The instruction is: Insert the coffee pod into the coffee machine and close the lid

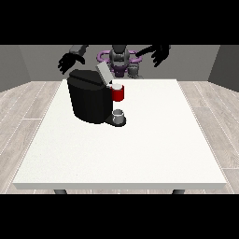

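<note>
A black coffee machine (pixel 89 100) stands on the white table (pixel 140 140) at the left back. Its grey lid (pixel 102 71) is tilted up and open. A red pod holder part (pixel 118 93) sticks out at its front, with a pale top where a coffee pod may sit. A grey cup (pixel 119 115) rests on the machine's drip base. The hand at the view's left (pixel 70 60) hovers above and behind the machine, fingers spread. The hand at the view's right (pixel 159 55) is raised behind the table's far edge, fingers spread and holding nothing.
The robot's torso (pixel 120 60) is behind the table's far edge. The grey shape near that edge, right of the lid, is part of the robot's lower body. Wooden floor surrounds the table.
</note>
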### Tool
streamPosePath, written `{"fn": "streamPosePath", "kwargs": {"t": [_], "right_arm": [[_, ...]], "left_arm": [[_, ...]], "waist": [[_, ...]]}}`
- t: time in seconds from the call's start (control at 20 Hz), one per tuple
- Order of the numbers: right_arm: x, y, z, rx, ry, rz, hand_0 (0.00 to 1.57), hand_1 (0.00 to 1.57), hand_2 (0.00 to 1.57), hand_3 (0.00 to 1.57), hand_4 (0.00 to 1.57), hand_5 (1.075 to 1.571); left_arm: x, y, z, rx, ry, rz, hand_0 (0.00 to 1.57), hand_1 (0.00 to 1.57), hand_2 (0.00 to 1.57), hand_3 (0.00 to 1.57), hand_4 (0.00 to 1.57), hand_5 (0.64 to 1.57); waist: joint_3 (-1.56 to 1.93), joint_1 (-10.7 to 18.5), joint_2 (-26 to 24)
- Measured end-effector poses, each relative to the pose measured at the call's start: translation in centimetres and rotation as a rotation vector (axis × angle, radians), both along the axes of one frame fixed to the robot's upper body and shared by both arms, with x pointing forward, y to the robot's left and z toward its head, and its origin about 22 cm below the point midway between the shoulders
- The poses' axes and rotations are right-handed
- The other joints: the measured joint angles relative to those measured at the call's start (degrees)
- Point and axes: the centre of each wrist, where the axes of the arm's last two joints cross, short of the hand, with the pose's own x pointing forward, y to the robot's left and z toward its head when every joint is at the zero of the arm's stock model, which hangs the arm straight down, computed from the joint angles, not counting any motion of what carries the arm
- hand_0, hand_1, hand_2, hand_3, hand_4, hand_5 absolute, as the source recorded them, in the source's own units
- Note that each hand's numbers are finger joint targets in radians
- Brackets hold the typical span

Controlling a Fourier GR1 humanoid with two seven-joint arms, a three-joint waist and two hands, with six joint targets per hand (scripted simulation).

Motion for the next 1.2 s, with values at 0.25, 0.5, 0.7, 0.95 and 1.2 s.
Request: {"fn": "streamPosePath", "kwargs": {"t": [0.25, 0.5, 0.7, 0.95, 1.2], "right_arm": [[0.1, -0.1, 1.5, -0.026, -0.003, 0.072, 0.0, 0.0, 0.0, 0.0, 0.26, 1.571], [0.7, -0.4, 4.0, -0.051, -0.032, 0.157, 0.0, 0.0, 0.0, 0.0, 0.0, 1.571], [2.1, 0.1, 6.1, -0.057, -0.076, 0.201, 0.0, 0.0, 0.0, 0.0, 0.0, 1.571], [3.3, 0.2, 7.0, -0.097, -0.079, 0.241, 0.0, 0.0, 0.0, 0.0, 0.24, 1.571], [3.8, 1.3, 7.6, -0.127, -0.095, 0.304, 0.0, 0.0, 0.0, 0.0, 0.0, 1.571]], "left_arm": [[-2.7, 0.3, -5.4, -0.149, 0.083, 0.048, 0.0, 0.0, 0.0, 0.0, 0.21, 1.571], [-5.2, 1.3, -8.8, -0.247, 0.159, 0.092, 0.0, 0.0, 0.0, 0.0, 0.0, 1.571], [-6.1, 1.4, -9.5, -0.312, 0.167, 0.081, 0.0, 0.0, 0.0, 0.0, 0.06, 1.571], [-7.4, -0.5, -10.6, -0.384, 0.194, 0.055, 0.0, 0.0, 0.0, 0.0, 0.0, 1.571], [-8.8, -0.3, -10.4, -0.407, 0.171, 0.062, 0.0, 0.0, 0.0, 0.0, 0.11, 1.571]], "waist": [[0.0, 2.4, -4.6], [0.01, 4.1, -7.9], [0.02, 6.7, -7.3], [0.05, 10.5, -7.3], [0.04, 11.0, -5.9]]}}
